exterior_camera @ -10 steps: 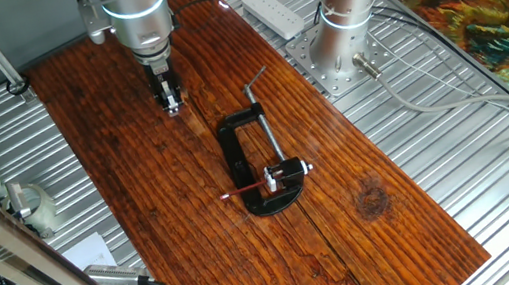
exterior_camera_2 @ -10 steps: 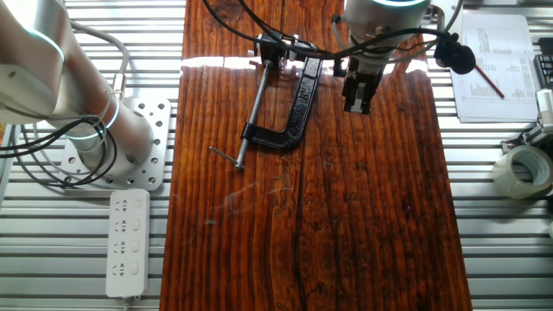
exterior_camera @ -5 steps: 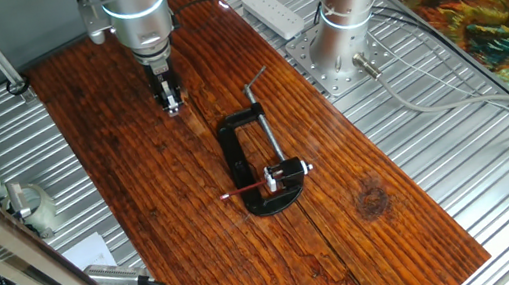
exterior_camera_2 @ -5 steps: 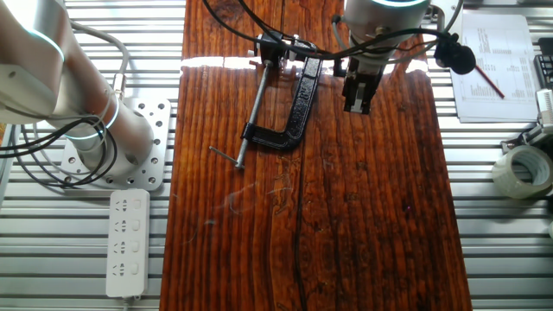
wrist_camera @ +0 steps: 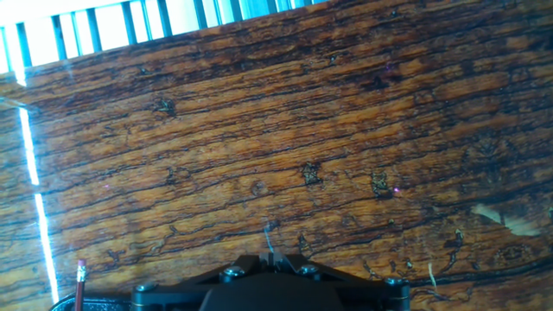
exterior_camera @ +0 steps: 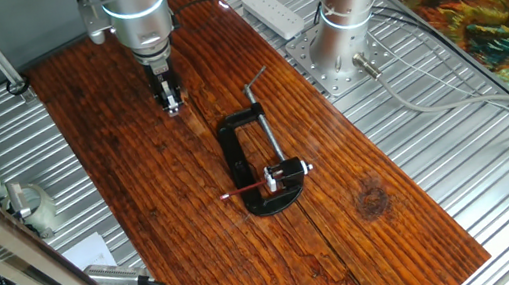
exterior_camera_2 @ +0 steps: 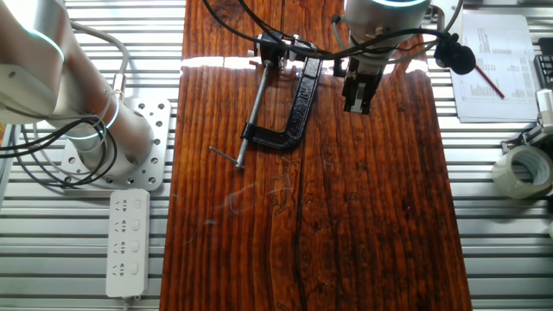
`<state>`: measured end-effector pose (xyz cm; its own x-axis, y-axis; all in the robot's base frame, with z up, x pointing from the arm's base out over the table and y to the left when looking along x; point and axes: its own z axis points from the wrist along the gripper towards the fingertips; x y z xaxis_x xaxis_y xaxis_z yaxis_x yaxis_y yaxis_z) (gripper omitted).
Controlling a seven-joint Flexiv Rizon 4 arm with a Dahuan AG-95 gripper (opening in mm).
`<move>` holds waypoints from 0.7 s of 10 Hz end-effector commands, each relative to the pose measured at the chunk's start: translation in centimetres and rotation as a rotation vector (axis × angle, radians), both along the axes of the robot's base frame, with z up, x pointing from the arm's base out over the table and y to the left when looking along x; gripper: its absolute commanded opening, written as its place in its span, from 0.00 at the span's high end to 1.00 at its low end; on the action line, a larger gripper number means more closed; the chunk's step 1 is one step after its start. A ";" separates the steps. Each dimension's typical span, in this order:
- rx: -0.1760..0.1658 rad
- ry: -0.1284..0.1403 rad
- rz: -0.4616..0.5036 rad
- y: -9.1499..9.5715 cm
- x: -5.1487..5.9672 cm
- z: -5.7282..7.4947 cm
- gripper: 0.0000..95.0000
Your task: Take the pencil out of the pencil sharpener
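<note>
The thin red pencil (exterior_camera: 246,186) lies level, with one end stuck in the small black pencil sharpener (exterior_camera: 288,170), which has a silvery end. The sharpener is held in the jaws of a large black C-clamp (exterior_camera: 240,158) in the middle of the wooden table. In the other fixed view the clamp (exterior_camera_2: 298,104) shows, but the sharpener is hard to make out at its far end. My gripper (exterior_camera: 169,103) hangs over bare wood to the left of the clamp, shut and empty; it also shows in the other fixed view (exterior_camera_2: 357,104). In the hand view the pencil's eraser end (wrist_camera: 79,278) shows at the bottom left.
The clamp's grey screw rod (exterior_camera: 268,135) runs along its open side. A second arm's base (exterior_camera: 343,23) stands on the metal bench at the right, beside a white power strip (exterior_camera: 272,10). A tape roll (exterior_camera_2: 521,170) and papers (exterior_camera_2: 494,65) lie off the wood.
</note>
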<state>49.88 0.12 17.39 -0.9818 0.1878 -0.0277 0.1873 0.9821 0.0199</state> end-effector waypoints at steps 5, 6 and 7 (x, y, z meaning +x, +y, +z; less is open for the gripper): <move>0.001 -0.014 0.002 0.4 0.5 -0.7 1.00; 0.001 -0.016 -0.014 1.6 1.1 -0.9 1.00; 0.001 -0.015 -0.019 2.5 1.5 -1.1 1.00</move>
